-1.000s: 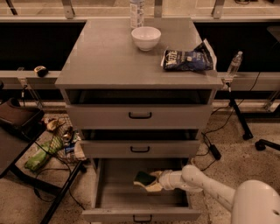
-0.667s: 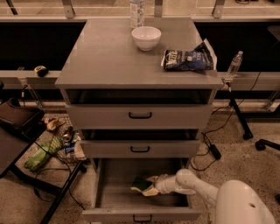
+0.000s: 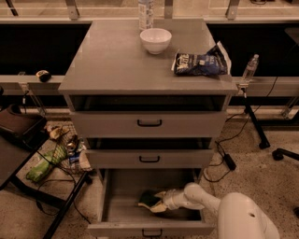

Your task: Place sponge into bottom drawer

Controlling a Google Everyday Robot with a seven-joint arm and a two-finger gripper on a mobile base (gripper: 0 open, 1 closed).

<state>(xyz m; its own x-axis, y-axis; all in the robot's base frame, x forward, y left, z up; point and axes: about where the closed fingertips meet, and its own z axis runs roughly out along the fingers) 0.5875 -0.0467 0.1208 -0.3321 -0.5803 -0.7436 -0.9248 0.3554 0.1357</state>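
Note:
The bottom drawer (image 3: pixel 117 214) is pulled open below two shallower grey drawers. The sponge (image 3: pixel 148 199), dark green on top, is down inside the drawer near its middle. My gripper (image 3: pixel 154 203) reaches into the drawer from the lower right, with its pale fingers (image 3: pixel 159 207) around the sponge. The sponge looks low, at or near the drawer floor. My white arm (image 3: pixel 205 200) runs back to the lower right corner.
On the cabinet top (image 3: pixel 107 60) stand a white bowl (image 3: pixel 155 40), a dark blue snack bag (image 3: pixel 200 63) and a whitish canister (image 3: pixel 145 13). A dark stand and clutter (image 3: pixel 56 158) lie on the floor at left. Cables and a stand leg (image 3: pixel 254 126) are at right.
My gripper has moved left and lower into the bottom drawer, carrying the sponge with it. The arm has stretched further in.

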